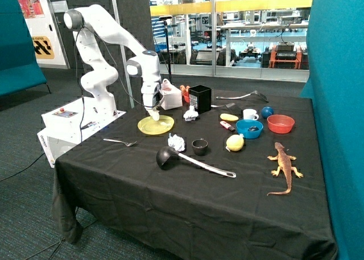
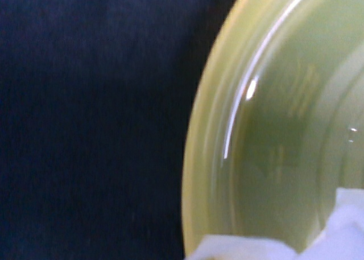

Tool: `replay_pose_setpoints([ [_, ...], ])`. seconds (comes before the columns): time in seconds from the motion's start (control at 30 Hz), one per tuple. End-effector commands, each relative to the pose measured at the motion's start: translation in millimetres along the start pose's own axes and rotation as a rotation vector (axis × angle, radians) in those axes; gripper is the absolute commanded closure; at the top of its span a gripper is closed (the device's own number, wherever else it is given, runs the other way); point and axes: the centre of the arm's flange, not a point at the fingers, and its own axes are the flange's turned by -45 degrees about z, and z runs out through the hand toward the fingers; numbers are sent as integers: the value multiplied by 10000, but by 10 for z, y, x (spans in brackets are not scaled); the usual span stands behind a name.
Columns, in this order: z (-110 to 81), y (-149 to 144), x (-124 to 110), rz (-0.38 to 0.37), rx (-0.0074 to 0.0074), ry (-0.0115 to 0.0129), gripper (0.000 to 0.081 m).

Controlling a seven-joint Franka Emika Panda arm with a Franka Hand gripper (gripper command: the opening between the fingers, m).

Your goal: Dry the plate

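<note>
Pincer (image 1: pixel 152 113) down on the plate (image 1: pixel 156 125), clenched on a white tissue (image 2: pixel 341 226) pressed to the plate's inside. Seems mid-wipe: drying step in hand, not judged finished. Plate flat on the black-clothed surface (image 1: pixel 187 197) near the robot's base, beside a tissue box (image 1: pixel 170 95) and a black cup (image 1: pixel 199 98), with a fork (image 1: pixel 120 141) and a crumpled wad (image 1: pixel 176 141) nearby; ladle (image 1: pixel 190 160) farther toward the front edge. Next, probably: sweep the tissue across the remaining inside, pressing lightly so as not to slide the plate
</note>
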Motion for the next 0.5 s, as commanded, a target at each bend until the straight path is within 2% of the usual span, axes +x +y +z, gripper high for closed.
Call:
replay_pose_setpoints([
  [0.0,83,65,346,74,108,-106,808],
  [0.47,180,318,596,507,106,-108,808],
])
